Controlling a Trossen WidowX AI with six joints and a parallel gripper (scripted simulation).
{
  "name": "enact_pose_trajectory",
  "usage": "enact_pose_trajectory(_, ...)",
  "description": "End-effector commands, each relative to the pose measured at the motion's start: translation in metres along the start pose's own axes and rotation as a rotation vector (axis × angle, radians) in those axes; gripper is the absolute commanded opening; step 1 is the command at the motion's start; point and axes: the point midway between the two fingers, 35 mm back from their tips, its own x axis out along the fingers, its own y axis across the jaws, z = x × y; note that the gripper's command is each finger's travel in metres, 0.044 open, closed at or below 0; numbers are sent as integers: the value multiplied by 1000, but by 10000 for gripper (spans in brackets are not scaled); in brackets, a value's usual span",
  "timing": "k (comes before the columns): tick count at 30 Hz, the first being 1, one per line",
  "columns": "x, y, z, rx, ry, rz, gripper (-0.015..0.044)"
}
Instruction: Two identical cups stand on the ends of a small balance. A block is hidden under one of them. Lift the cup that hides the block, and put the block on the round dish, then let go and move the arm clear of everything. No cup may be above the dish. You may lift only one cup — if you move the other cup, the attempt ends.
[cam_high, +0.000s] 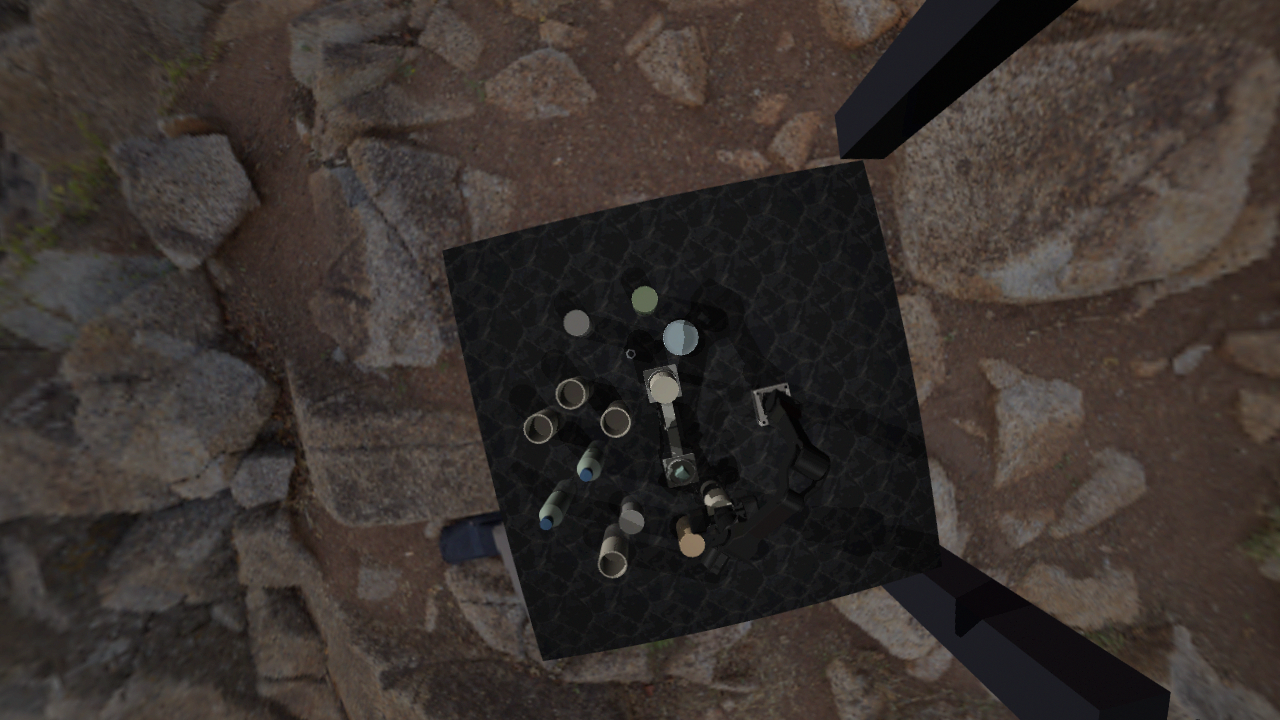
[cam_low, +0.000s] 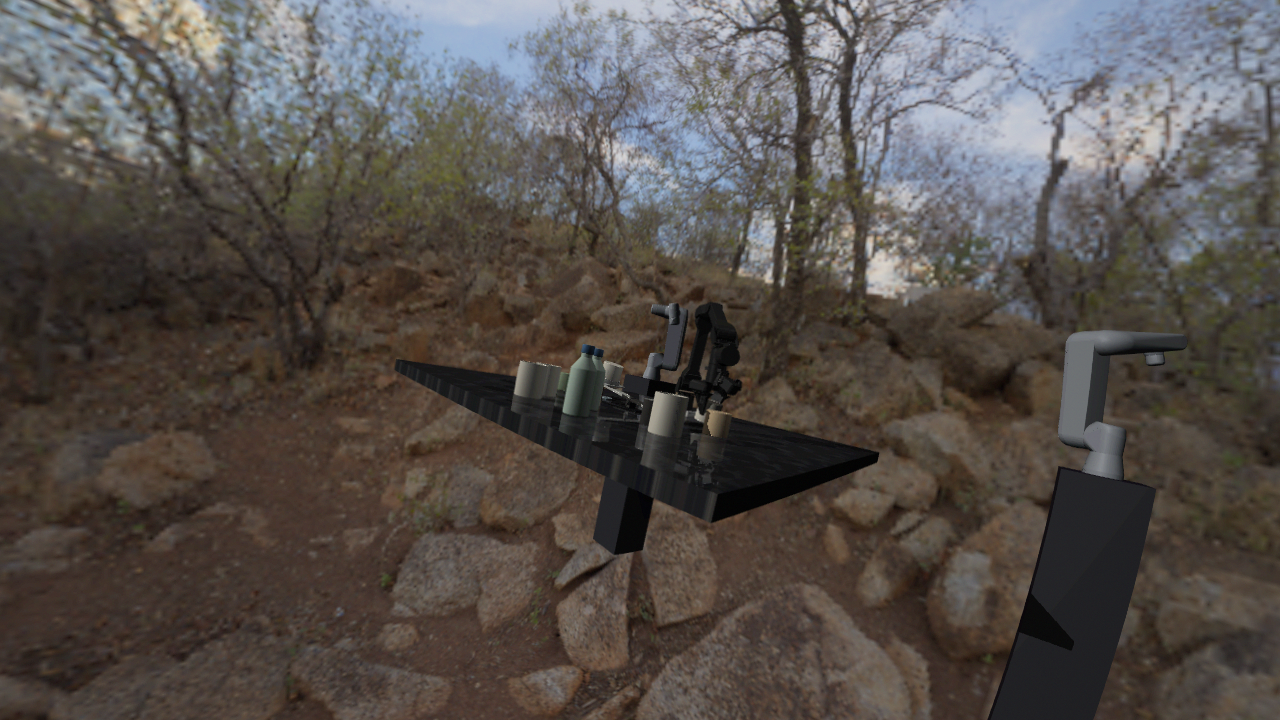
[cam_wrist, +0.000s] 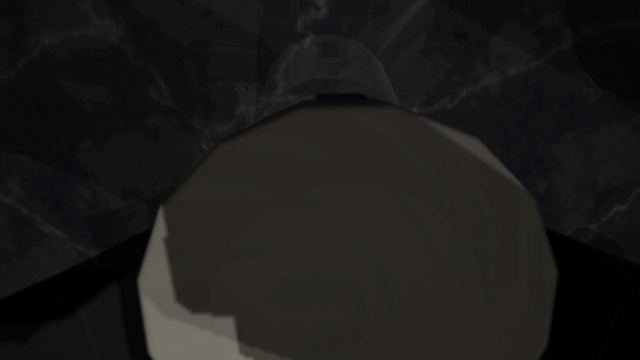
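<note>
1. while the desk (cam_high: 850, 268) (cam_low: 787, 465) (cam_wrist: 100, 175) is spreading past the arm, the tan cylinder (cam_high: 691, 543) (cam_low: 717, 423) is crowding the jaws.
2. the balance (cam_high: 672, 431) is probably tipping easily.
3. the dish (cam_high: 680, 337) is waiting beside the other cup (cam_high: 663, 387) (cam_low: 612, 372).
4. the jaws are gripping the lifted cup (cam_high: 714, 497) (cam_low: 700, 415) (cam_wrist: 350, 225), likely stiff and light.
5. the block (cam_high: 680, 471) is sitting uncovered on the balance, probably wanting a square side grip.

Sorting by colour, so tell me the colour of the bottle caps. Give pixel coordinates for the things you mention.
The bottle caps (cam_high: 586, 474) (cam_low: 587, 347) are blue, clearest in the top view.
</note>
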Motion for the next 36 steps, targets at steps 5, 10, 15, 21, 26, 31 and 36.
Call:
enact_pose_trajectory(5,12,0,1,4,-3,0,0)
enact_pose_trajectory(10,20,0,1,4,-3,0,0)
enact_pose_trajectory(15,14,0,0,0,0,0,131)
enact_pose_trajectory(21,14,0,0,0,0,0,289)
enact_pose_trajectory(26,11,0,0,0,0,0,420)
enact_pose_trajectory(31,-40,0,0,4,-3,0,440)
enact_pose_trajectory(36,-40,0,0,4,-3,0,440)
